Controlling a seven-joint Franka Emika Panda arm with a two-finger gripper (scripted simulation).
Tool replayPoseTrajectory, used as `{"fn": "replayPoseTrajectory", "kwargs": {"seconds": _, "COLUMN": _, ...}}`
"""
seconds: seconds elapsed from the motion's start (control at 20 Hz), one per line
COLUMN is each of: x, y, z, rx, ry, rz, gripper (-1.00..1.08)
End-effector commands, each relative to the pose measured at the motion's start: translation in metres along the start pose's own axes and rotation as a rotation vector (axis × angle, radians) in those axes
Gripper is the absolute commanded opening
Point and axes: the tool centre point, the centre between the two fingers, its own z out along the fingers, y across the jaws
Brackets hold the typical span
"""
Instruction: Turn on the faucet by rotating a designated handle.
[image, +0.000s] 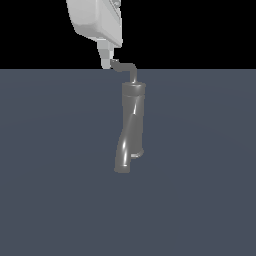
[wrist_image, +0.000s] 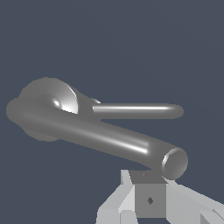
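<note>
The faucet (image: 133, 112) is glossy grey metal, an upright cylinder with a thick spout (image: 125, 150) curving down toward the front. On top, the thin L-shaped handle (image: 125, 66) reaches toward the exterior view's left. My white gripper (image: 106, 62) hangs from above, fingers together, right against the handle's tip. In the wrist view the handle (wrist_image: 109, 140) looks large and close, its round tip just beyond my gripper (wrist_image: 148, 192). The spout (wrist_image: 135, 110) shows behind it, coming off the faucet body (wrist_image: 48, 94). Nothing sits between my fingers.
The faucet stands alone on a flat dark blue-grey floor (image: 50, 175). Above the floor's far edge the background is black.
</note>
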Motion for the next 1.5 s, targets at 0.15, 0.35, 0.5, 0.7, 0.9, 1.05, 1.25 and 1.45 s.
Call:
{"fn": "replayPoseTrajectory", "kwargs": {"seconds": 0.15, "x": 0.034, "y": 0.003, "z": 0.0, "rx": -0.002, "ry": 0.0, "rz": 0.01, "gripper": -1.0}}
{"fn": "replayPoseTrajectory", "kwargs": {"seconds": 0.35, "x": 0.058, "y": 0.005, "z": 0.0, "rx": -0.003, "ry": 0.0, "rz": 0.012, "gripper": -1.0}}
{"fn": "replayPoseTrajectory", "kwargs": {"seconds": 0.5, "x": 0.076, "y": 0.007, "z": 0.0, "rx": -0.004, "ry": 0.0, "rz": 0.014, "gripper": -1.0}}
{"fn": "replayPoseTrajectory", "kwargs": {"seconds": 0.7, "x": 0.063, "y": 0.006, "z": 0.0, "rx": -0.002, "ry": 0.001, "rz": -0.022, "gripper": -1.0}}
{"fn": "replayPoseTrajectory", "kwargs": {"seconds": 0.9, "x": 0.077, "y": -0.004, "z": 0.0, "rx": -0.002, "ry": 0.001, "rz": -0.015, "gripper": -1.0}}
{"fn": "replayPoseTrajectory", "kwargs": {"seconds": 1.05, "x": 0.087, "y": -0.011, "z": 0.0, "rx": -0.003, "ry": 0.001, "rz": -0.011, "gripper": -1.0}}
{"fn": "replayPoseTrajectory", "kwargs": {"seconds": 1.25, "x": 0.101, "y": -0.02, "z": 0.0, "rx": -0.003, "ry": 0.001, "rz": -0.005, "gripper": -1.0}}
{"fn": "replayPoseTrajectory", "kwargs": {"seconds": 1.45, "x": 0.113, "y": -0.028, "z": 0.0, "rx": -0.003, "ry": 0.001, "rz": 0.001, "gripper": -1.0}}
